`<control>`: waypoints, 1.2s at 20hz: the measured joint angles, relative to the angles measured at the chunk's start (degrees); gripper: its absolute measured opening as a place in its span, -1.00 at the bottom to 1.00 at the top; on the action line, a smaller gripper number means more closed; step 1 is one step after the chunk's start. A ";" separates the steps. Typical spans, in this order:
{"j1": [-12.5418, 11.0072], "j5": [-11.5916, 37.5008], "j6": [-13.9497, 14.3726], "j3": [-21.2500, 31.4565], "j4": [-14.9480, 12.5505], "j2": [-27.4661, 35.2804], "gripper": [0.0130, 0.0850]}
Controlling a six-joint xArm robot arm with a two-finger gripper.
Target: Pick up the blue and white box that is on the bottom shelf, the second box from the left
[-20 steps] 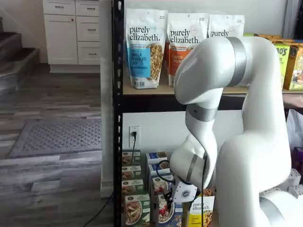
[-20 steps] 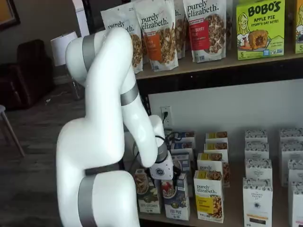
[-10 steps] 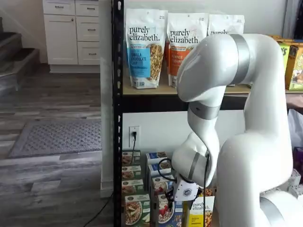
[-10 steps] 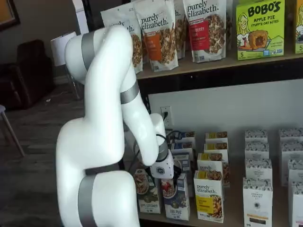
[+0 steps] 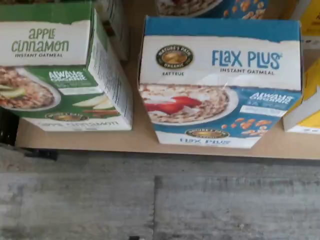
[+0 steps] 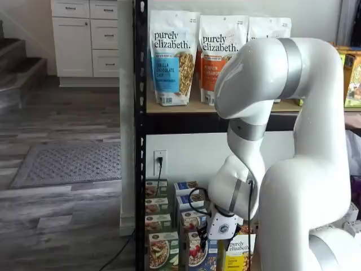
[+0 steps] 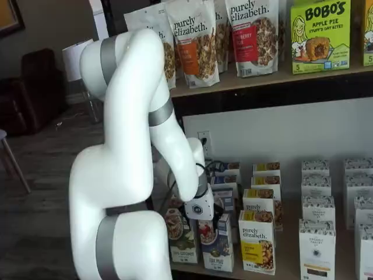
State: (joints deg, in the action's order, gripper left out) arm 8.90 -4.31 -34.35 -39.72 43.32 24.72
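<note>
Your landmark is the blue and white box [image 5: 220, 85], the Flax Plus carton at the front edge of the bottom shelf [image 5: 150, 145].

Left of it, just beside but apart: one green-and-white Apple Cinnamon carton [image 5: 60, 65], front of its own row. In a shelf view that green row runs four deep.

At the landmark: it stands upright, untouched, not yet gripped. In a shelf view the gripper [image 7: 201, 213] hangs right above and in front of its top; you see the white body, the black fingers showing on both sides below it. Read them as spread wide, holding nothing.

Step, as I judge it: approach and line-up, before the grasp. Next move calls for you to bring the spread fingers to the landmark's two side faces without nudging either neighbour, then close.

Right of it: one yellow purely elizabeth carton [image 7: 256, 248], front of a row of at least three; gap to the landmark is narrow. Further right, white cartons [image 7: 317, 248] in two or more rows; count unclear.
</note>
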 joint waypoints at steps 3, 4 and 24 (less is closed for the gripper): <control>-0.23 -0.58 2.15 0.17 -2.37 -0.17 1.00; -0.36 -0.81 3.09 0.24 -3.39 -0.22 1.00; -1.64 -5.50 14.99 -0.71 -16.19 0.74 1.00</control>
State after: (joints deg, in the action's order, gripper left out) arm 7.26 -9.81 -19.36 -40.43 27.13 25.46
